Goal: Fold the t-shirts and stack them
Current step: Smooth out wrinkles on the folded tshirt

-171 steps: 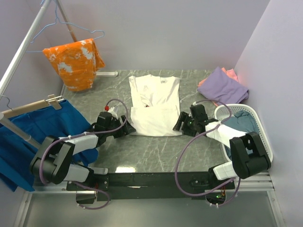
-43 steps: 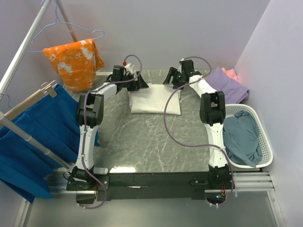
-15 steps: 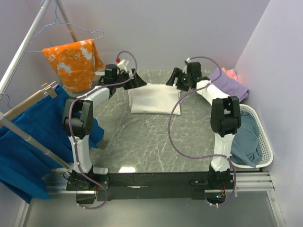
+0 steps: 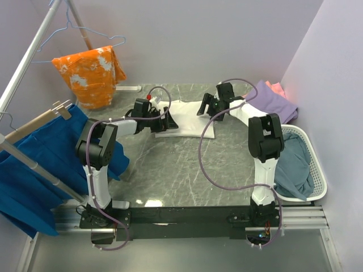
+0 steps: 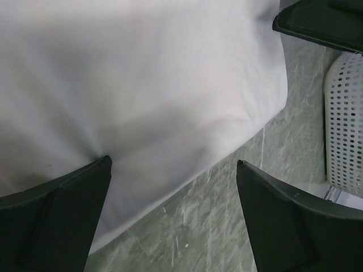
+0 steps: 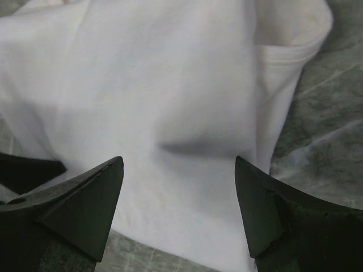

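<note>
1. At far-centre of the table (image 4: 170,170), the white tee (image 4: 190,122) lies folded into a compact rectangle, plain side up; print not visible.
2. Left gripper (image 4: 169,118) is over the tee's left edge, jaws spread wide, nothing pinched. In the left wrist view its fingers (image 5: 51,221) straddle the cloth's hem, w/ bare marble-grey tabletop between them at the bottom. Can't tell if the tips touch the fabric.
3. Right gripper (image 4: 204,107) is over the tee's far-right corner, jaws also well apart, holding nothing. In the right wrist view smooth white cloth fills the gap between the fingers, w/ a folded sleeve and hem at upper right.
4. The two grippers face each other across the tee, approx. level.
5. Purple tee (image 4: 272,105) lies crumpled at the far-right corner of the table, on top of the salmon-pink tee (image 4: 276,88), which only peeks out behind it.
6. Grey-blue tee (image 4: 292,164) is bunched inside the white perforated basket (image 4: 319,175) at the right edge, well apart from the white tee.
7. Off to the left: orange garment (image 4: 91,73) on a hanger at the back, blue cloth (image 4: 34,164) hanging nearer, beside the left arm.
</note>
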